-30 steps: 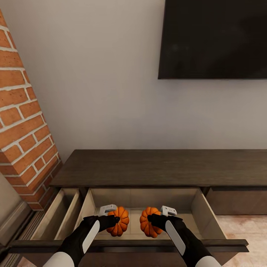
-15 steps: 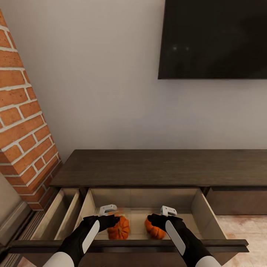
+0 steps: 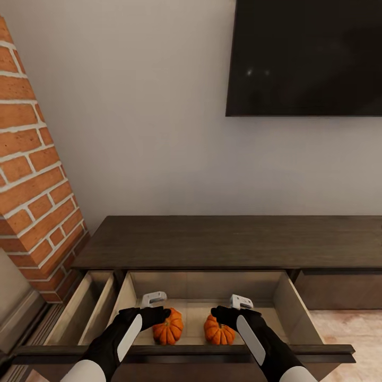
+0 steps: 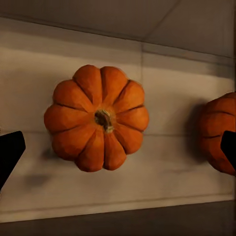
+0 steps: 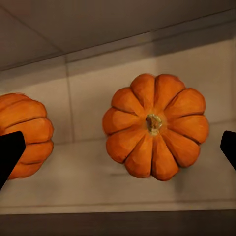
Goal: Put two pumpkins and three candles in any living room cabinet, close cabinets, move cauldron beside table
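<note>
A: Head view? I see both pumpkins, left pumpkin and right pumpkin, on the open cabinet drawer floor under my grippers.

B: Wrists? Left gripper fingers apart over its pumpkin, stem up; right gripper likewise, nothing held.

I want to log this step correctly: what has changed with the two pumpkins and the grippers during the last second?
Both pumpkins were let go: the left pumpkin and right pumpkin dropped from the grippers and now sit upright on the drawer floor, side by side. The left gripper and right gripper are open, hovering above them. Arms, open drawers and cabinet top stayed as they were.
</note>
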Robot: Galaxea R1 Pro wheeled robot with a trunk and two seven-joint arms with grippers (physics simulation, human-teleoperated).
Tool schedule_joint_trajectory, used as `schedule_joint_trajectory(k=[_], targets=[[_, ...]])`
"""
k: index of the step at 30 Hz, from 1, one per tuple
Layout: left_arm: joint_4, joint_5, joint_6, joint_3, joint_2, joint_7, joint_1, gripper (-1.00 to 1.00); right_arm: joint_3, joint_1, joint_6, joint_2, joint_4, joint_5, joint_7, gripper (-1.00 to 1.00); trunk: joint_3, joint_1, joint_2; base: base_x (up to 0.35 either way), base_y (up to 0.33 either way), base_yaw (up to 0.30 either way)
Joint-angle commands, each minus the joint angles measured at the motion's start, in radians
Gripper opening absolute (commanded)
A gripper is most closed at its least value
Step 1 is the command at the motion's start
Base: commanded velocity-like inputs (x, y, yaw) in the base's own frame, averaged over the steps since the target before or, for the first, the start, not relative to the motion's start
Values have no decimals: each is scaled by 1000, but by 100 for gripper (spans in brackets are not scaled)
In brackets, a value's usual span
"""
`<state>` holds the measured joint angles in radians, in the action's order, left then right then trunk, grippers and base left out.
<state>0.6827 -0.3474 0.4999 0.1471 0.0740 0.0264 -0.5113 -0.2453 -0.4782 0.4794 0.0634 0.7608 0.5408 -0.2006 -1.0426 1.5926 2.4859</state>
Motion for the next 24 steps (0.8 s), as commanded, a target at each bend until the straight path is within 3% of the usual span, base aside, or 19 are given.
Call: schedule_joint_trajectory(k=[1, 15, 24], targets=[[1, -5, 5, 2, 0, 3, 0, 100, -3, 0, 2, -1, 2, 11, -10, 100, 2, -4, -7, 0, 0, 0], [19, -4, 24, 4, -2, 2, 0, 100, -3, 0, 5, -5, 2, 12, -8, 100, 5, -8, -14, 0, 0, 0], [35, 1, 58, 6, -9, 3, 0, 100, -3, 0, 8, -4, 2, 11, -10, 100, 34, -42, -77, 0, 0, 0]])
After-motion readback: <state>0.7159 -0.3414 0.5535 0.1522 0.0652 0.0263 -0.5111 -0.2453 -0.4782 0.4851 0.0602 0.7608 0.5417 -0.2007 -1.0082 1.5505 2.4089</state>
